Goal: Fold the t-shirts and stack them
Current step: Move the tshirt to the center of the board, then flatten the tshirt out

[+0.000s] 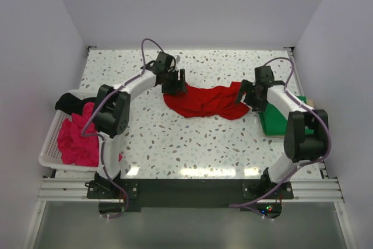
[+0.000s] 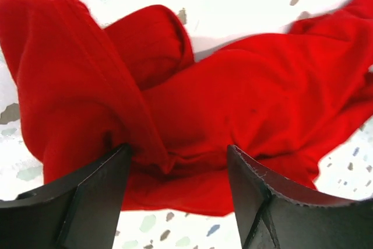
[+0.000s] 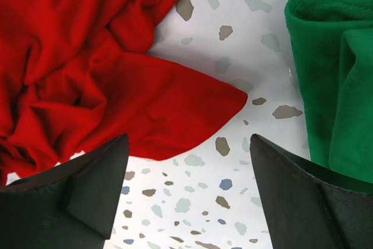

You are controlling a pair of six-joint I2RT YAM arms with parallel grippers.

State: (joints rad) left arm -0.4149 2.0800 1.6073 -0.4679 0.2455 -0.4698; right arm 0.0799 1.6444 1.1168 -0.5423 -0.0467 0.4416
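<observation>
A bright red t-shirt (image 1: 204, 102) lies crumpled mid-table. My left gripper (image 1: 173, 84) hangs over its left end, open; in the left wrist view the rumpled red t-shirt (image 2: 221, 97) bunches between the spread black fingers (image 2: 93, 193) without being pinched. My right gripper (image 1: 247, 98) is at the shirt's right end, open over bare table, with a pointed corner of the red t-shirt (image 3: 116, 86) just ahead of its left finger (image 3: 87, 190). A folded green t-shirt (image 1: 275, 119) lies at the right, seen as green t-shirt (image 3: 335, 74) beside the right finger. A magenta t-shirt (image 1: 77, 137) and a black t-shirt (image 1: 67, 104) sit in the basket.
A white slotted basket (image 1: 49, 154) stands at the table's left edge. White walls close off the back and both sides. The speckled tabletop (image 1: 192, 144) lies bare in front of the red shirt.
</observation>
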